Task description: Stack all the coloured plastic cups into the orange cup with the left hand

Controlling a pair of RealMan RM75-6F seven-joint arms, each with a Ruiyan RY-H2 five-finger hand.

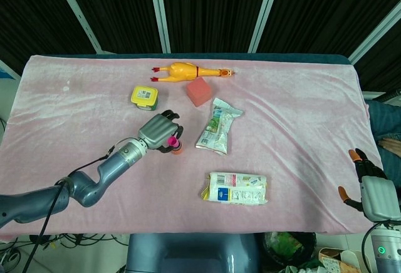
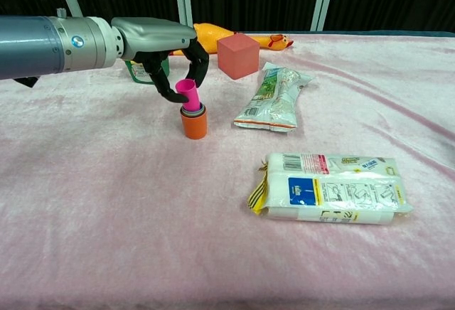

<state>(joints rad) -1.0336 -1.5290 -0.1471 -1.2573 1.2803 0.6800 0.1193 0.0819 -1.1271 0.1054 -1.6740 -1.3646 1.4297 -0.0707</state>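
Fingers [image 2: 170, 94] round pink cup [image 2: 188, 92] atop orange cup [image 2: 193, 123]

A pink velvety cloth [image 1: 294, 97], creased in places, covers the tabletop [image 1: 188, 56] edge to edge. Behind it hang black pleated curtains [image 1: 213, 10] crossed by slanting pale metal posts [image 1: 159, 11]. Light falls evenly.

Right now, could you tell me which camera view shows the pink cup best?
The chest view: the pink cup shows side-on and tilted, its base entering the orange cup, pinched by the left hand. In the head view only a small pink patch shows beside the hand.
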